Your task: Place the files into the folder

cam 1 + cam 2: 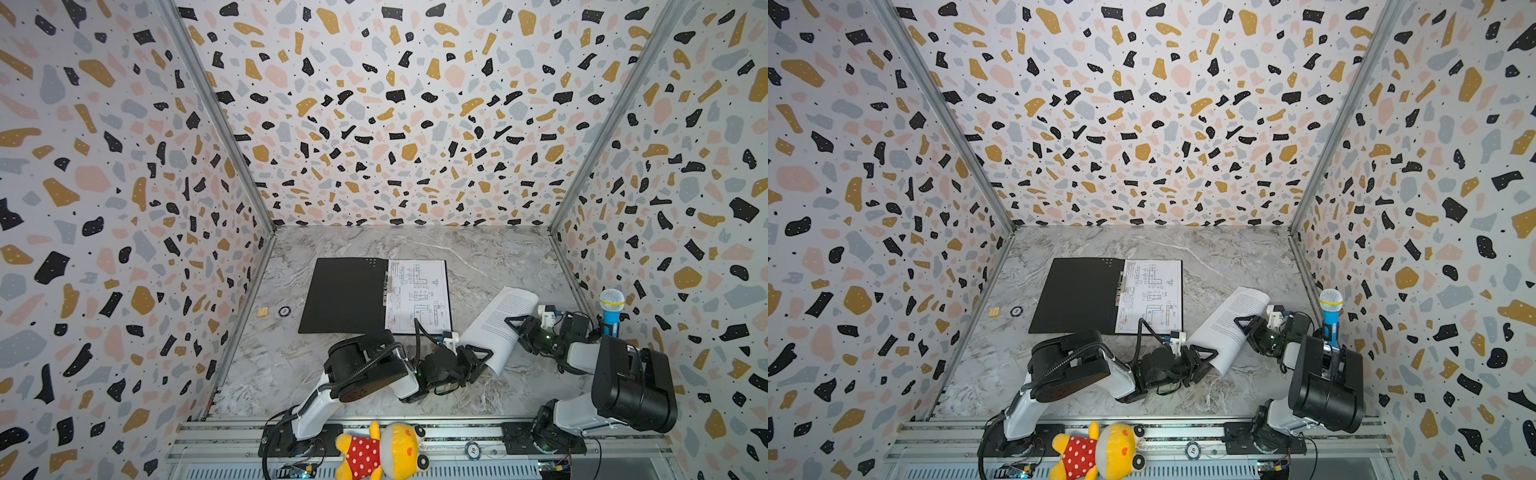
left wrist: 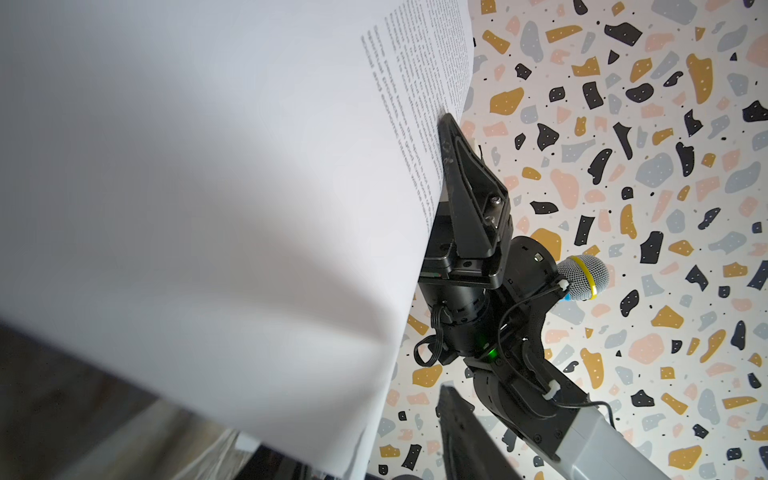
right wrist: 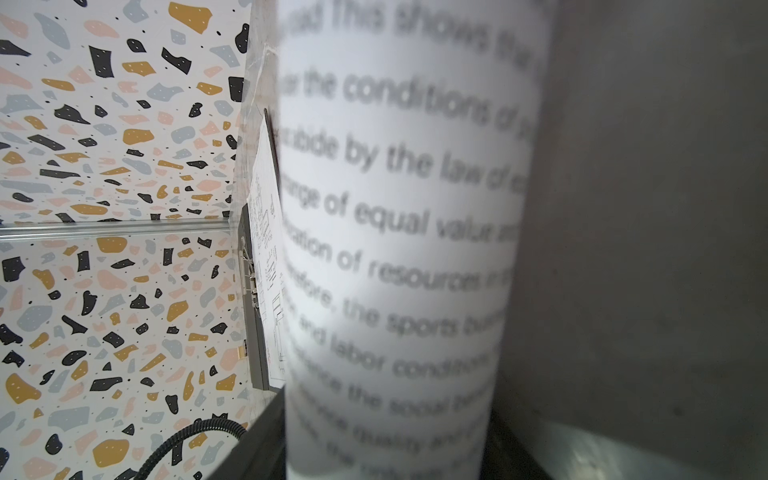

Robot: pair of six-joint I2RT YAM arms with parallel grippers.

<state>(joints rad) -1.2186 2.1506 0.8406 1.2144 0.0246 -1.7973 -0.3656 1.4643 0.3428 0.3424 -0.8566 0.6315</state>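
Text sheet (image 1: 498,309) curls up, R gripper (image 1: 513,323) clamped on its edge; L gripper (image 1: 486,359) at near corner, grip can't tell. Prob. steadying it for open folder (image 1: 345,295), drawing sheet (image 1: 417,295) already inside.

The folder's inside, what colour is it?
Black. The folder lies open, and its inside shows best in a top view.

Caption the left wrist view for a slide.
Right gripper pinches the curled text sheet by its printed edge; a toy microphone stands beyond.

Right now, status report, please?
Right end effector grips text sheet, lifted, curled. Left end effector at its lower end. Drawing sheet in open folder. No obstacle seen.
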